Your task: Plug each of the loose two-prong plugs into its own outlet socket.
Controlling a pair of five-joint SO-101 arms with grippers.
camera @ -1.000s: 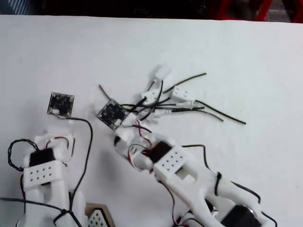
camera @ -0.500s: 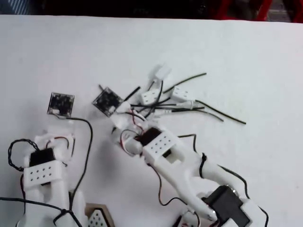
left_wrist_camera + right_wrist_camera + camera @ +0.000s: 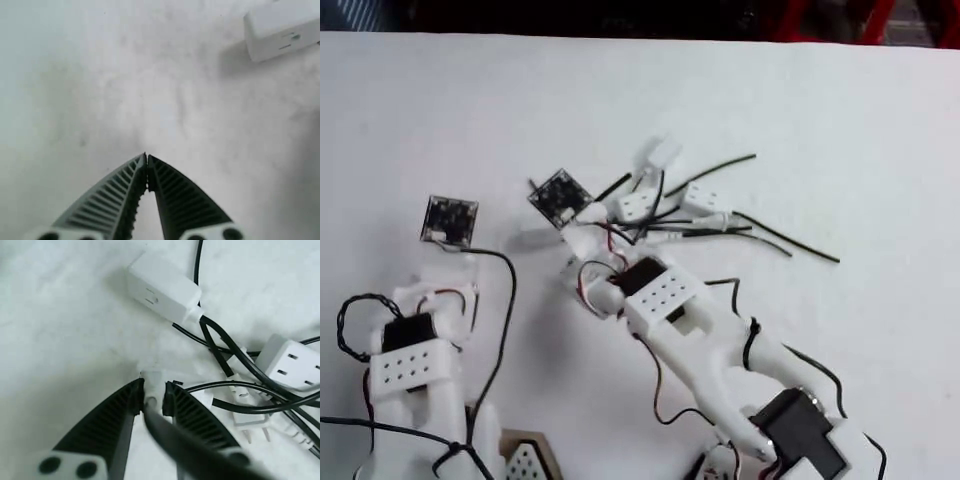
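My right gripper (image 3: 152,390) is shut on a small white plug (image 3: 154,379) with a black cord, low over the table. Just ahead of it lies a white outlet socket (image 3: 162,287); another socket (image 3: 295,362) and a loose two-prong plug (image 3: 248,420) lie among black cords. From above, the right gripper (image 3: 575,243) sits beside a black-topped square block (image 3: 560,197). A second such block (image 3: 450,220) lies ahead of my left gripper (image 3: 448,290). The left gripper (image 3: 146,159) is shut on nothing, with a white block (image 3: 282,27) off ahead.
White socket blocks (image 3: 636,205) (image 3: 705,200) (image 3: 660,153) and tangled black cords (image 3: 760,235) crowd the table's middle. The table's far edge (image 3: 640,38) runs along the back. A brown piece (image 3: 525,455) sits at the front between the arms.
My right arm has pushed forward toward the far side, and the black-topped block by its gripper has shifted away from the front. The left arm has kept still.
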